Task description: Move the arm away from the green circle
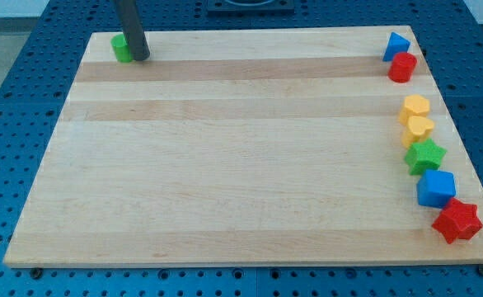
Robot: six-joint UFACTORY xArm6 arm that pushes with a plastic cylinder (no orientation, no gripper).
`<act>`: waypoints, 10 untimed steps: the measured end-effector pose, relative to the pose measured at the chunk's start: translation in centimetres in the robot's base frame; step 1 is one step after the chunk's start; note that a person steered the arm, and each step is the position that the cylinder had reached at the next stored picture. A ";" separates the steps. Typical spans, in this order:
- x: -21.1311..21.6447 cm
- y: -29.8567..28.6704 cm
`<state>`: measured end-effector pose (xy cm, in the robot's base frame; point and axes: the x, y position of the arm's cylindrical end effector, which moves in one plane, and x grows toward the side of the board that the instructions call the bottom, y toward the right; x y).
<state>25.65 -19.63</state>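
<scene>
The green circle [121,48] is seen at the upper left of the frame, close to the top edge and left corner of the wooden tabletop [225,165]. My tip [140,58] is set down just beside it on the view's right, touching or nearly touching; which of the 2 cannot be told, since the dark rod covers part of the block. No claw is carried by the arm, only the rod, so no opening or grasp can be told.

7 other blocks are lined along the right edge. At the upper right a blue triangle [396,45] is placed against a red cylinder [402,67]. Below them 2 yellow blocks [415,106] [419,128] are set touching, then a green star [424,155], a blue cube [436,189] and a red star [457,221] near the lower right corner.

The middle, the bottom and the lower left of the tabletop are left as bare wood, well apart from every block.
</scene>
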 end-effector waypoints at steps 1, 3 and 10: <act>0.0 0.1; 0.0 0.5; 0.3 8.7</act>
<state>25.95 -10.88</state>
